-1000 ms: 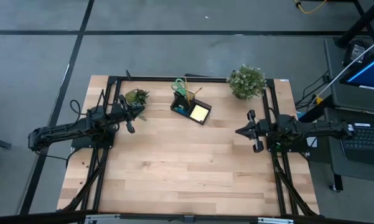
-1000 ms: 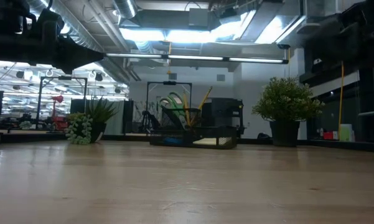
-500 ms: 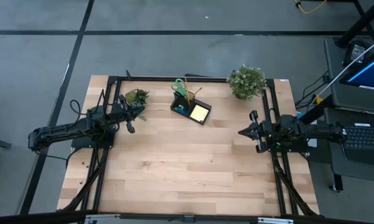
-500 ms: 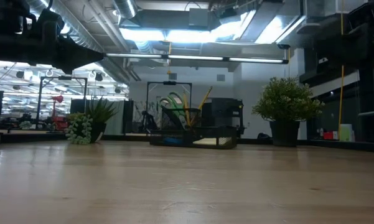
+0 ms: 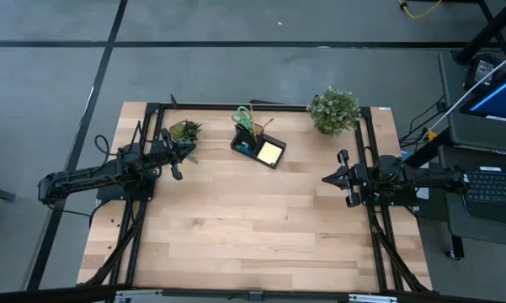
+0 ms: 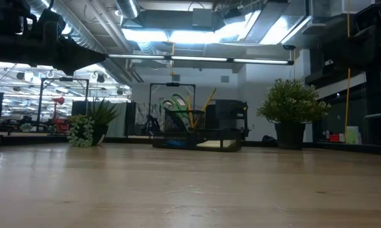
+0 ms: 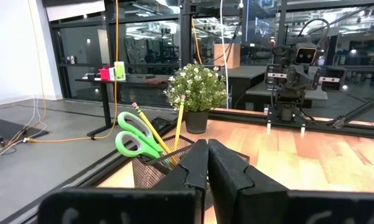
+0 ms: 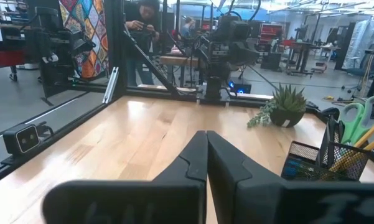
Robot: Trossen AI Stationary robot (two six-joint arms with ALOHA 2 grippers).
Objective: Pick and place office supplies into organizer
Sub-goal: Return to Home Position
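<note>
With scissors (image 7: 135, 135) and pencils (image 7: 177, 127) being held in the mesh organizer (image 7: 152, 173), the left pincer (image 7: 208, 162) and right pincer (image 8: 206, 155), either side of it, are being pressed together empty, and the succulent (image 5: 184, 132) left of the organizer is being risked by any careless swing.

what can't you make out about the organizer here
- High view: pieces in the organizer tray, too small to identify.
- Left wrist view: tray mostly hidden behind the left gripper.
- Right wrist view: scissors and organizer cut off by the edge.
- Low view: tray contents screened by mesh.
</note>
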